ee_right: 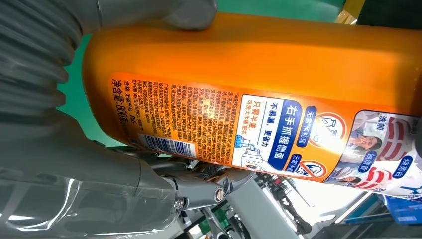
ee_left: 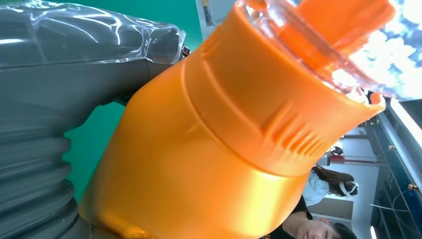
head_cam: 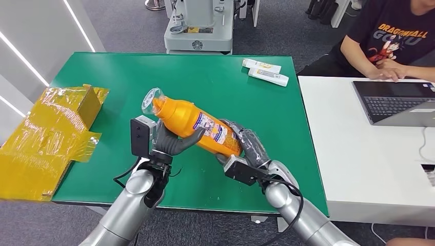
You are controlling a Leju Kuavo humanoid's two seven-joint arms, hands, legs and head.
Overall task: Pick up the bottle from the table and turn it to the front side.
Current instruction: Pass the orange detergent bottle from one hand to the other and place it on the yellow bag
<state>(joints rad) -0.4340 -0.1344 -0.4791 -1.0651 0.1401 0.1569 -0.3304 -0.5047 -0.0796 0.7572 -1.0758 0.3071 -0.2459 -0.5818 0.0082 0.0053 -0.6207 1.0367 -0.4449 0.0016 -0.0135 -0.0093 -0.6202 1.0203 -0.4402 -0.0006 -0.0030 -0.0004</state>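
An orange bottle (head_cam: pixel 197 124) with a clear cap over its orange nozzle is held up above the green table (head_cam: pixel 256 107), lying slanted with the cap toward the far left. My left hand (head_cam: pixel 172 143) grips it near the neck, whose ridged orange collar (ee_left: pixel 259 114) looms close in the left wrist view. My right hand (head_cam: pixel 246 143) holds the bottle's base end. The back label (ee_right: pixel 259 129) with barcode and small print faces the right wrist camera, with my right thumb (ee_right: pixel 149 12) pressed on the bottle's side.
A crumpled yellow carton (head_cam: pixel 54 133) lies at the table's left edge. Two white tubes (head_cam: pixel 267 72) rest at the far right of the table. A person (head_cam: pixel 390 41) sits at a white desk (head_cam: pixel 359 169) with a laptop (head_cam: pixel 397 102) to the right.
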